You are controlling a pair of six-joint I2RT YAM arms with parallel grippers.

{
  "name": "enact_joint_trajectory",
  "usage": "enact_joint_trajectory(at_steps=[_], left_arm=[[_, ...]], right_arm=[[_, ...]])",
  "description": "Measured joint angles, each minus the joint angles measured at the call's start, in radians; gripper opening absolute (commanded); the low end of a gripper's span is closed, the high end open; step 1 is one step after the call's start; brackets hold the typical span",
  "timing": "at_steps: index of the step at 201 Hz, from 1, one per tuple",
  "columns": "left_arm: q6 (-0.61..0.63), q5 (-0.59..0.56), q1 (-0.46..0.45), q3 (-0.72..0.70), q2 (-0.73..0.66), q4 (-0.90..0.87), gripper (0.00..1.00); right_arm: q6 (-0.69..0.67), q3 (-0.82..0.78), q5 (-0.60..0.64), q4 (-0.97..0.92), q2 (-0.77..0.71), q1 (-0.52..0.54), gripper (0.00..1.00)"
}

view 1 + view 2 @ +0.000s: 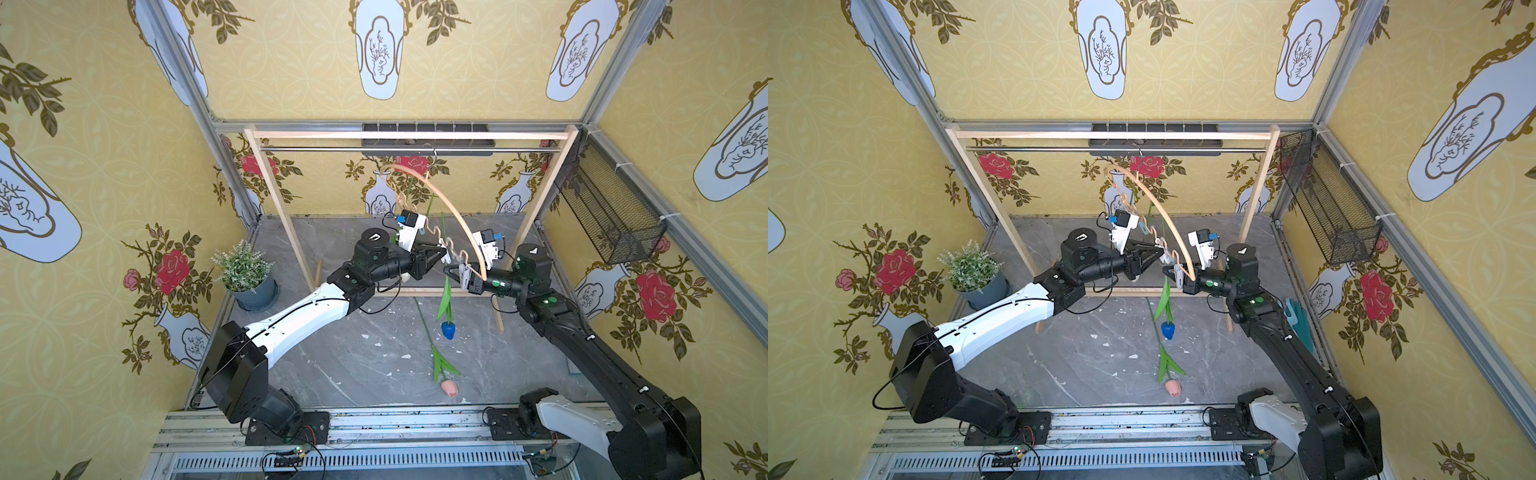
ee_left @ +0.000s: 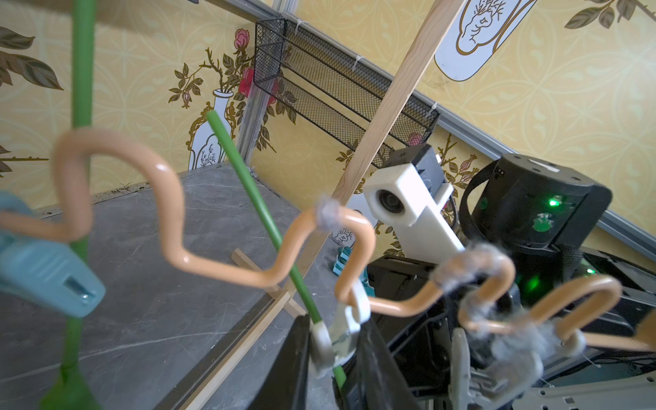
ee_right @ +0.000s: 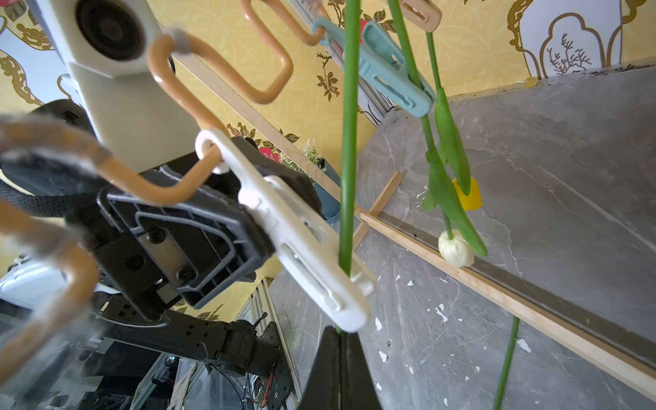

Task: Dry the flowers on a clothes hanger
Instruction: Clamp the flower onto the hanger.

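The wooden clothes hanger [image 1: 451,208] hooks on the rack's metal rail and is swung toward the front. My left gripper [image 1: 442,253] [image 2: 332,340] is shut on a white clip [image 2: 351,316] [image 3: 312,255] on its wavy bar. A green stem [image 3: 349,142] sits in that clip's mouth. Just below the clip, my right gripper [image 1: 451,272] [image 3: 340,340] is shut on this stem, and the blue tulip [image 1: 448,329] hangs head down beneath. Yellow [image 3: 468,195] and white [image 3: 456,252] tulips hang from clips farther along. The pink tulip [image 1: 449,387] lies on the floor.
The wooden rack frame [image 1: 409,135] spans the back, with its base bars on the grey floor. A potted plant [image 1: 245,270] stands at the left. A black mesh basket [image 1: 611,212] hangs on the right wall, with a teal object [image 1: 1300,320] below it.
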Motion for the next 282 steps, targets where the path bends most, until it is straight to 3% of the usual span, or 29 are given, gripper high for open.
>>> enact_joint_trajectory(at_steps=[85, 141, 177, 214, 247, 282], left_arm=[[-0.003, 0.022, 0.000, 0.011, 0.000, -0.020, 0.20], [-0.027, 0.026, 0.000, 0.011, 0.001, -0.018, 0.35], [-0.028, 0.025, 0.000, 0.011, 0.000, -0.016, 0.38], [-0.029, 0.018, 0.000, 0.005, -0.004, -0.017, 0.55], [-0.029, -0.007, 0.001, -0.013, -0.022, -0.018, 0.62], [-0.027, -0.042, 0.002, -0.060, -0.076, -0.019, 0.69]], right_arm=[[-0.096, 0.019, 0.023, -0.076, -0.013, 0.010, 0.00], [-0.100, 0.016, 0.032, -0.081, -0.022, 0.020, 0.00], [-0.103, 0.016, 0.029, -0.086, -0.027, 0.026, 0.00], [-0.108, 0.016, 0.022, -0.099, -0.037, 0.026, 0.00], [-0.107, 0.016, 0.022, -0.100, -0.041, 0.026, 0.00], [-0.098, 0.006, 0.034, -0.099, -0.052, 0.024, 0.27]])
